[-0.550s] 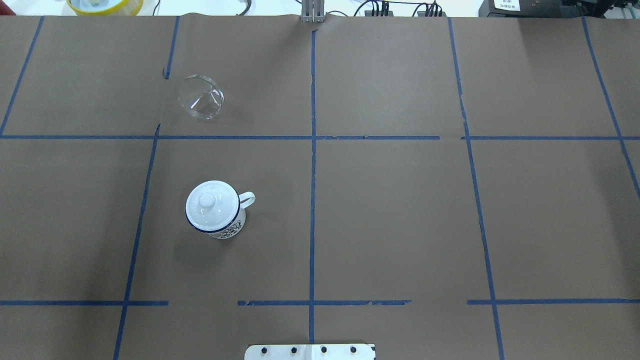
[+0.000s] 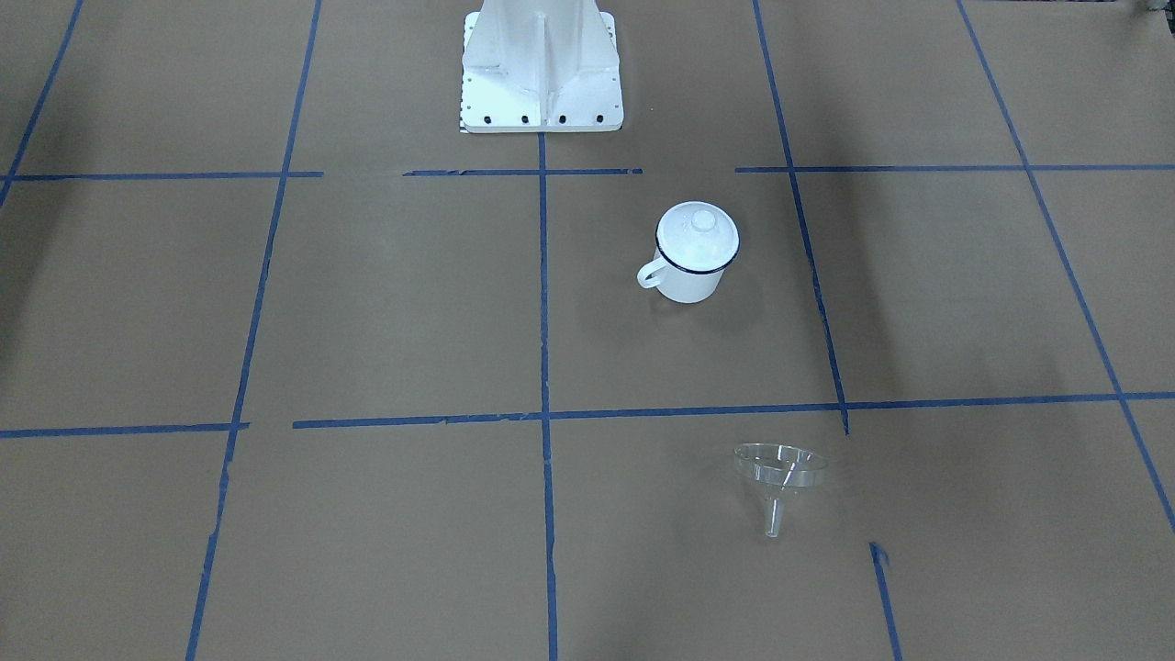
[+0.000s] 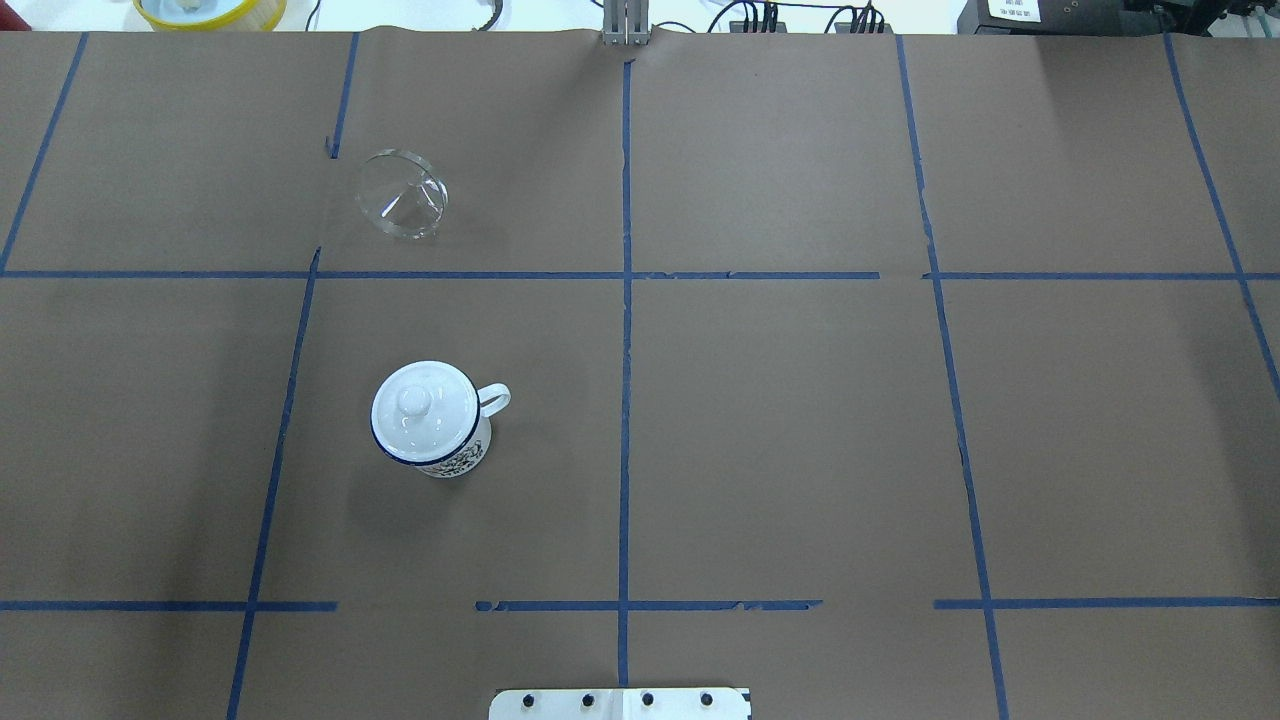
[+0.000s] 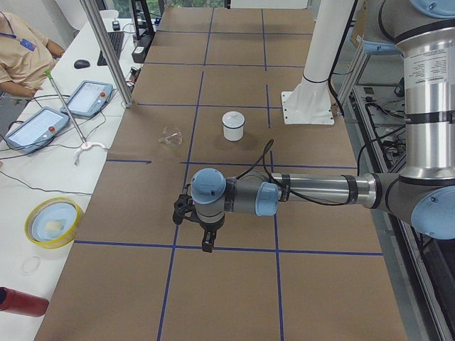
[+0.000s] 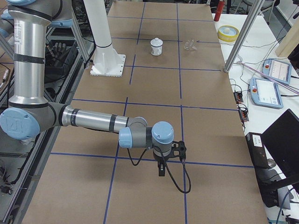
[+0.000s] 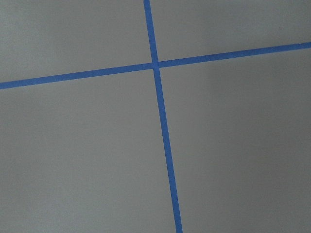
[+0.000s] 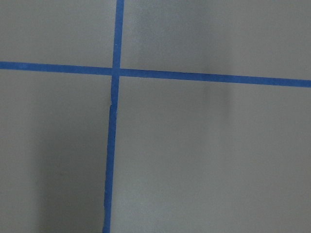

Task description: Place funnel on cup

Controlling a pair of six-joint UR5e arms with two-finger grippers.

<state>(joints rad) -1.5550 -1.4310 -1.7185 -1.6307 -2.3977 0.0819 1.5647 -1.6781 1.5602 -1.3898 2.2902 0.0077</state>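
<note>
A: Funnel (image 3: 400, 195) position?
B: On the brown paper (image 3: 800, 450), well apart from the cup (image 3: 430, 420), on the side of the cup away from the robot base (image 3: 620, 703). Note: a white lid (image 3: 415, 400) sits on the cup and covers its mouth.
A: Orientation?
B: Tipped over, apparently resting on its rim and stem tip. The long axis runs roughly along the line out from the cup. The wide mouth faces back toward the cup and the stem points away.
A: Handling?
B: Judgement: light, stiff, slick clear plastic, likely to roll or skid if nudged. Pinch across the rim wall.
A: Grippers?
B: Left gripper (image 4: 205, 238) and right gripper (image 5: 161, 169) hang far from the cup, toward opposite table ends. Only the side views show them, so I cannot tell whether the jaws are parted or closed.
</note>
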